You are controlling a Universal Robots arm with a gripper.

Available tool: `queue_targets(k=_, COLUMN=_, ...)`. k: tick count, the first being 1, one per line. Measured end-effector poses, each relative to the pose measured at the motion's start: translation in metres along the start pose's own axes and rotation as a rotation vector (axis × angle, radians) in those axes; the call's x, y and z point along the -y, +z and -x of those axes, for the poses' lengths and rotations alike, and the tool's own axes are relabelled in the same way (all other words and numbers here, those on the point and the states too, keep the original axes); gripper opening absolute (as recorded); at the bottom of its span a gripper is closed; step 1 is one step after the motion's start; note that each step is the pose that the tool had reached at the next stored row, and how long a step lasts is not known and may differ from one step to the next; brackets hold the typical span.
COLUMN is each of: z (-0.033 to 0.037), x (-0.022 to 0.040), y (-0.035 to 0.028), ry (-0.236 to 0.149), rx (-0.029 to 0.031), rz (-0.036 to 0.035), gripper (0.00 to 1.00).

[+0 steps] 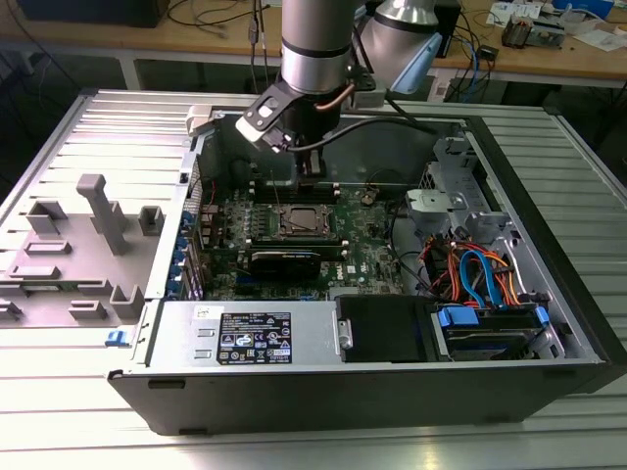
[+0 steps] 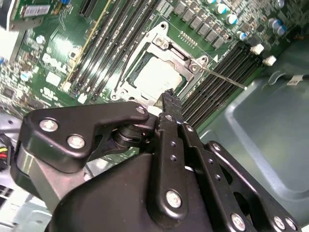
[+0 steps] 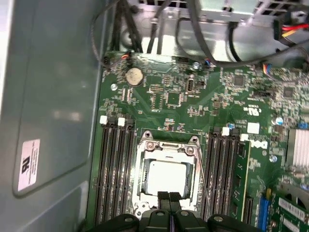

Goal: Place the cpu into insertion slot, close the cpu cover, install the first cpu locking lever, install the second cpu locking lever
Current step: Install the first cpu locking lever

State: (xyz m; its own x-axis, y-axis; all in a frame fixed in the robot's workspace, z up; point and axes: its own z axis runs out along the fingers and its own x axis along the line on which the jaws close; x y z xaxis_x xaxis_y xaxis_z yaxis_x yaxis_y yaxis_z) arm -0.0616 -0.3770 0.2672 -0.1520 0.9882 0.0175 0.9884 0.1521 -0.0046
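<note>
Black fingers (image 3: pixel 163 202) are hanging pressed together, gripping nothing, just over one edge of the cpu (image 3: pixel 166 176). It is lying flat in the insertion slot (image 1: pixel 297 221) at the middle of the green circuit board (image 3: pixel 169 96), with the cpu cover (image 3: pixel 169 146) seemingly lying down around it. I am judging the cpu light, stiff and fragile, best taken by two opposite edges, and the thin locking lever (image 2: pixel 224 78) beside it is looking springy.

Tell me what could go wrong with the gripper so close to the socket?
The shut gripper is at the edge of the cpu cover; if it slips, it could scrape the cpu. A thin locking lever stands loose beside the memory slots, so the cover may not be clamped.
</note>
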Motion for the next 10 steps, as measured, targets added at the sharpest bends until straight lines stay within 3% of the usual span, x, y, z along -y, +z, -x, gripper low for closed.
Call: queue_targets(k=10, z=0.0, x=0.0, y=0.0, ry=-0.228, rx=0.001, rz=-0.004, gripper=0.11)
